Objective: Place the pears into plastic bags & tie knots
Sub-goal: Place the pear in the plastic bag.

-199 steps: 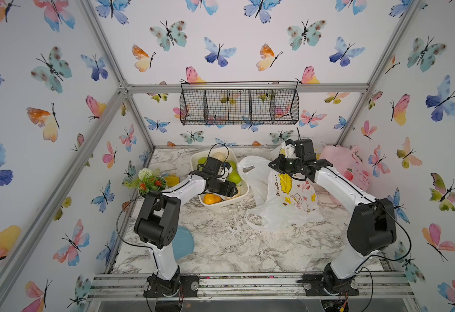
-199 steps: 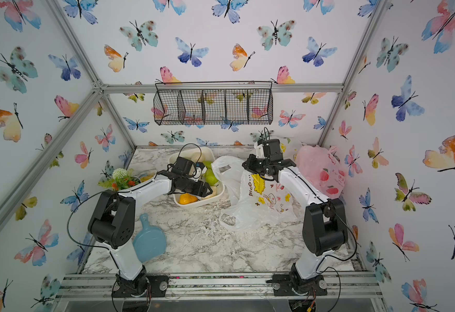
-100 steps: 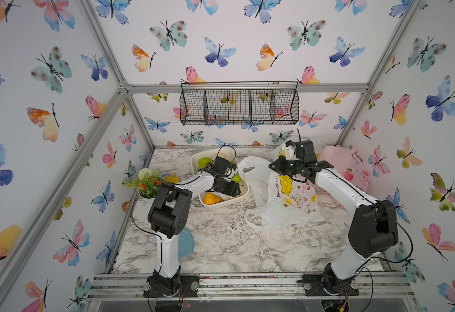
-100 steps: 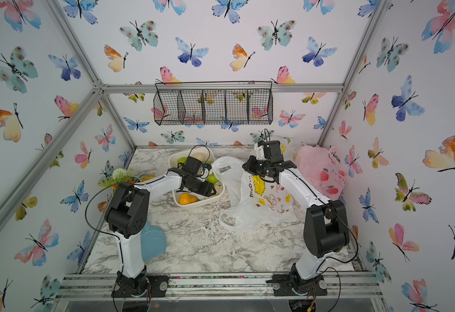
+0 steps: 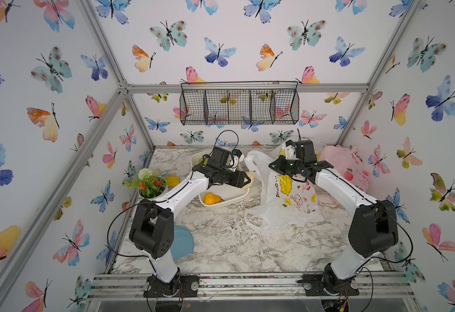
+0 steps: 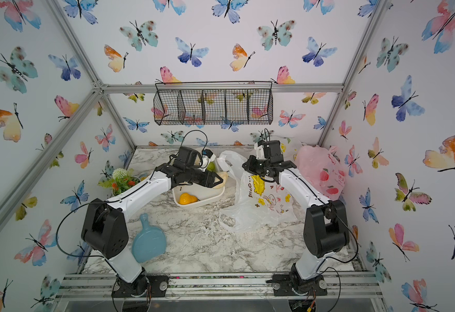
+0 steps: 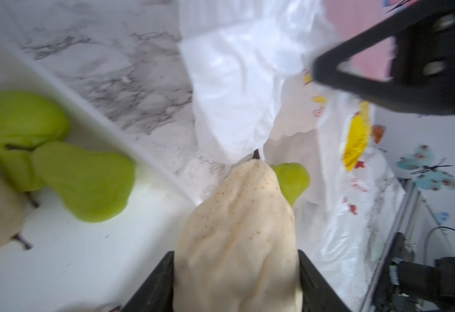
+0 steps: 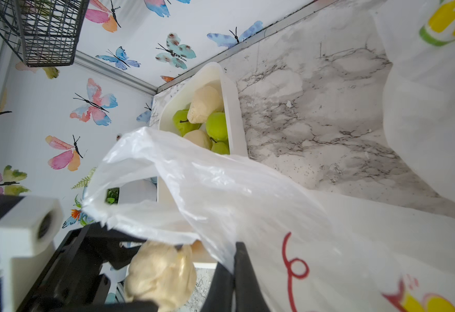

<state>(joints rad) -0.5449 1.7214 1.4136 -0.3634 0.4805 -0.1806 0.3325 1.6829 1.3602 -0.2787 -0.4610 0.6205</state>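
My left gripper point(image 7: 237, 270) is shut on a cream-white pear point(image 7: 237, 229), held above the white tray's point(image 5: 237, 195) right rim, stem toward the bunny-print plastic bag point(image 5: 288, 200). My right gripper point(image 8: 234, 270) is shut on that bag's rim and holds its mouth up. A green pear point(image 7: 292, 178) lies just inside the bag. The tray holds an orange-yellow pear point(image 5: 211, 198), green pears point(image 8: 216, 125) and cream ones point(image 8: 204, 104). The pink bag point(image 5: 342, 167) bulges at the right wall and the lemon bag point(image 8: 437, 94) stands at the back. No knots can be made out.
Potted flowers point(image 5: 152, 185) stand left of the tray, beside my left arm. A blue paddle-shaped board point(image 6: 149, 240) lies near the left arm's base. A wire basket point(image 5: 238, 104) hangs on the back wall above the table.
My left gripper has closed on the cream pear and moved right, from over the tray toward the bag's mouth. The right gripper has kept its hold on the bag.
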